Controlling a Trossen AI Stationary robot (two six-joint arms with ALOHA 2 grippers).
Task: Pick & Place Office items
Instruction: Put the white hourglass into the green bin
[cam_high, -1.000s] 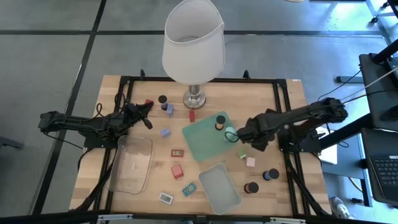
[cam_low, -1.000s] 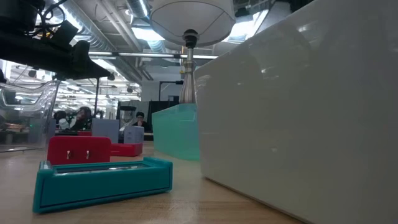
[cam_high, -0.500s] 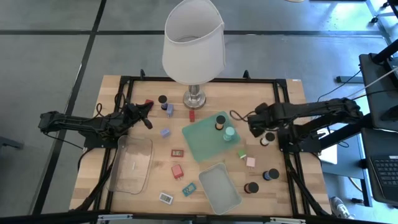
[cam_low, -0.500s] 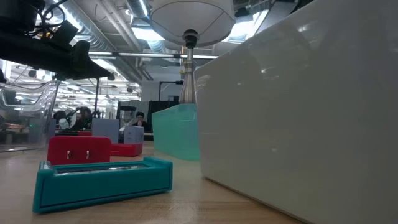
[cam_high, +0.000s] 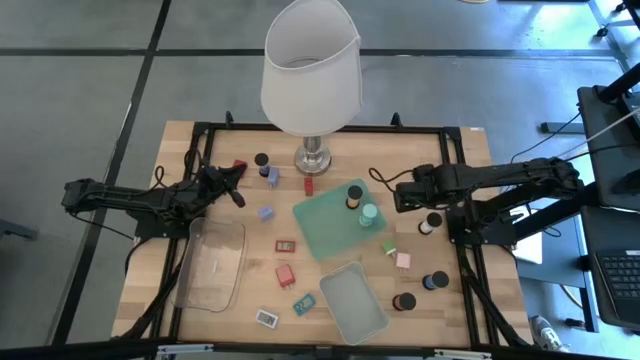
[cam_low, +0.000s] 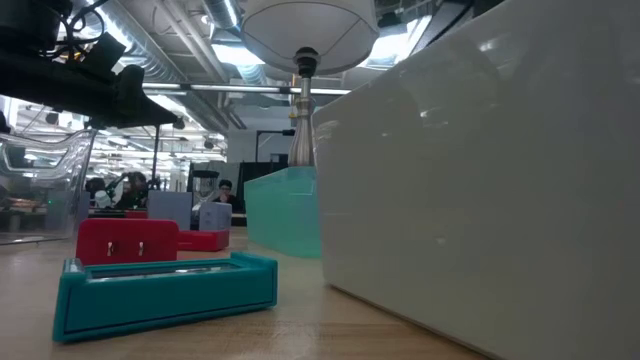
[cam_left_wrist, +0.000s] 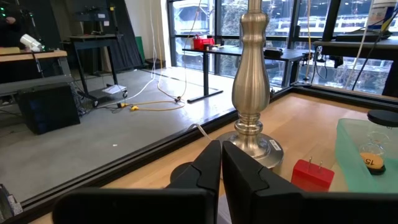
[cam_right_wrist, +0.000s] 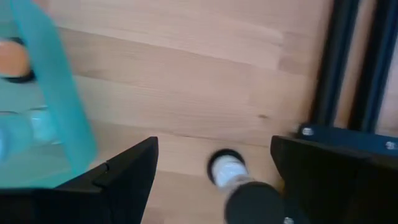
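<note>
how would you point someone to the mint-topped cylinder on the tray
Start at the white-shaded lamp at the table's far edge, then drop to the tilted mint-green tray just in front of its base. Two short cylinders stand on it; the mint-topped one is on the right-arm side, beside the black-topped cylinder.

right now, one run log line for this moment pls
left gripper: shut, empty, near lamp | right gripper: open, empty, beside mint tray | mint-top cylinder: in tray
</note>
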